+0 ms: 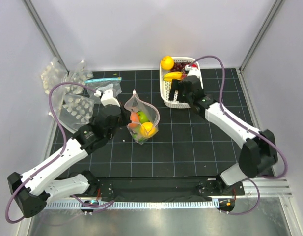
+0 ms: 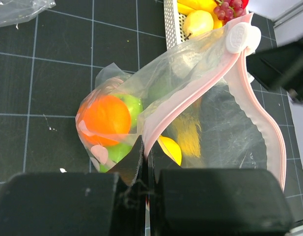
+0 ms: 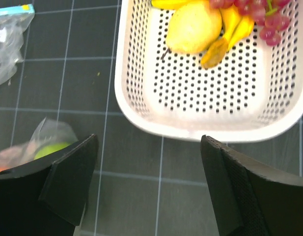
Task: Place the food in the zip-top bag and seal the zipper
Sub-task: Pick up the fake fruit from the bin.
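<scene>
My left pincer (image 2: pixel 144 147) is pressed together, pinching the near end of the zip-top bag (image 2: pixel 190 113) at its pink zipper (image 2: pixel 200 93). The bag sits mid-table, left of the white basket (image 1: pixel 167 96), with its mouth gaping and an orange (image 2: pixel 104 118), a green apple (image 2: pixel 134 105) and a yellow fruit (image 2: pixel 171 150) inside. My right pincer (image 3: pixel 149 169) is spread wide with nothing between its fingers, hanging over the basket's near rim; a yellow fruit (image 3: pixel 193 27), a banana (image 3: pixel 225 34) and grapes (image 3: pixel 266 22) lie at the basket's far end.
</scene>
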